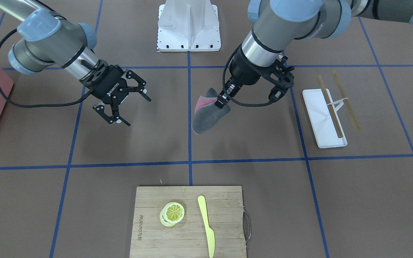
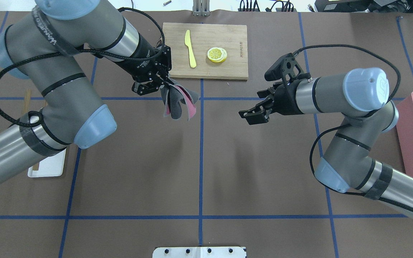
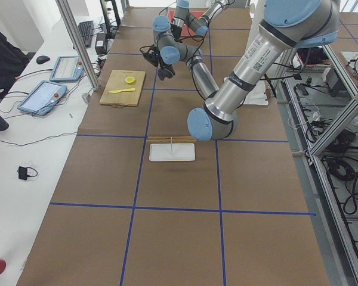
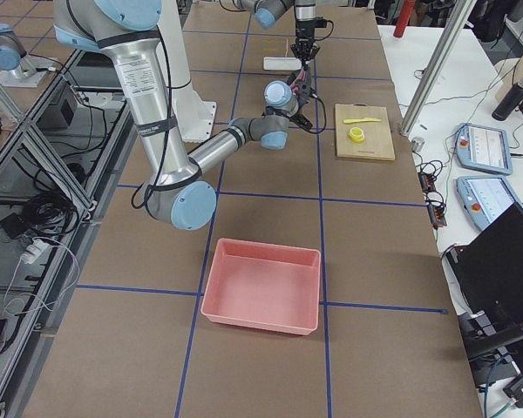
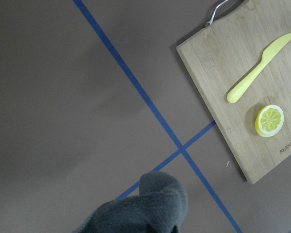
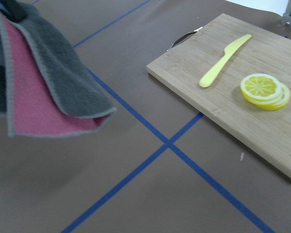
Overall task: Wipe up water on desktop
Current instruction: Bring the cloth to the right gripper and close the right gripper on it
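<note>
The left gripper (image 1: 223, 102) holds a grey and pink cloth (image 1: 208, 118) above the brown bench (image 1: 264, 200).
From the front, its fingers pinch the top of the cloth, which hangs down near a crossing of the blue tape lines (image 1: 189, 150). The right gripper (image 1: 137, 111) has its fingers spread wide with nothing between them, well apart from the cloth. From overhead, the cloth hangs just beside the near edge of the cutting board (image 2: 224, 70), which carries a yellow knife (image 2: 190, 48) and lemon slices (image 2: 217, 54). The left wrist view shows a grey fold with the bench beneath it. The right wrist view shows the cloth hanging free, not touching the bench.
</note>
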Tool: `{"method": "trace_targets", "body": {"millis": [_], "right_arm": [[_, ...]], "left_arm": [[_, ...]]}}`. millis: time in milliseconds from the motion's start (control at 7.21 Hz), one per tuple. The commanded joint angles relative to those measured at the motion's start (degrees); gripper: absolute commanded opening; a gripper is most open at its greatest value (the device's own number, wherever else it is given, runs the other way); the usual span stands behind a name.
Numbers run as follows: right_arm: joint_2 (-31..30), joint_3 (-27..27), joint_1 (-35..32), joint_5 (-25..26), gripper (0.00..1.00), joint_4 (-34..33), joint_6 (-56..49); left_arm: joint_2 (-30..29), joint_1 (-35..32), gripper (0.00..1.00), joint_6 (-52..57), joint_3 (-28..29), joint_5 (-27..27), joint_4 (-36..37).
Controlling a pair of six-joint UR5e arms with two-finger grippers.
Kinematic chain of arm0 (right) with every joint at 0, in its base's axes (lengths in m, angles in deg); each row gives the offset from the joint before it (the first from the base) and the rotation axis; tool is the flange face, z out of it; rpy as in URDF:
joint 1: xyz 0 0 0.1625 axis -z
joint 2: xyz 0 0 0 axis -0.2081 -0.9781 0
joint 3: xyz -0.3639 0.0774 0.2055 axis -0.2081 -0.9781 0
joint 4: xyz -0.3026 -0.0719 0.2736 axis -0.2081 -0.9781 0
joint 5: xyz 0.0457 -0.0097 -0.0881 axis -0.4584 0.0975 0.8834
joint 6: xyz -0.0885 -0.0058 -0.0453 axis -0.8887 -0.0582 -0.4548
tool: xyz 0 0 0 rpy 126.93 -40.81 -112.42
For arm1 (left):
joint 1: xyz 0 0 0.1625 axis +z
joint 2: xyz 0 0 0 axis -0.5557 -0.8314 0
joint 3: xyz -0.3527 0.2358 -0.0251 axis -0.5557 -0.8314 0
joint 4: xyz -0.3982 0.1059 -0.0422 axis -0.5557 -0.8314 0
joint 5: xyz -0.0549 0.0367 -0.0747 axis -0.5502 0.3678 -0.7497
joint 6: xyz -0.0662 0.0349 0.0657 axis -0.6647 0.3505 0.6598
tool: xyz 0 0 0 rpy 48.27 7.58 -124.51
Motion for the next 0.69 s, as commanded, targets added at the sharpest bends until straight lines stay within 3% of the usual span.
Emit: {"method": "trace_targets", "body": {"millis": [0,416,555], "right_arm": [[1.2,0.6,3.7,2.6,0.99,0.4,0.8],[1.5,0.6,4.6,2.6,0.99,0.3,0.8],[1.5,0.6,4.8,2.6,0.99,0.3,0.8]], "left_arm": [[-5.5,2.9,0.0,-0.4,5.8,0.1,-0.5],[-5.9,7.0,0.0,2.5,6.7,-0.4,-0.6],[-5.8,7.2,0.0,5.0,6.6,-2.9,-0.6]]}}
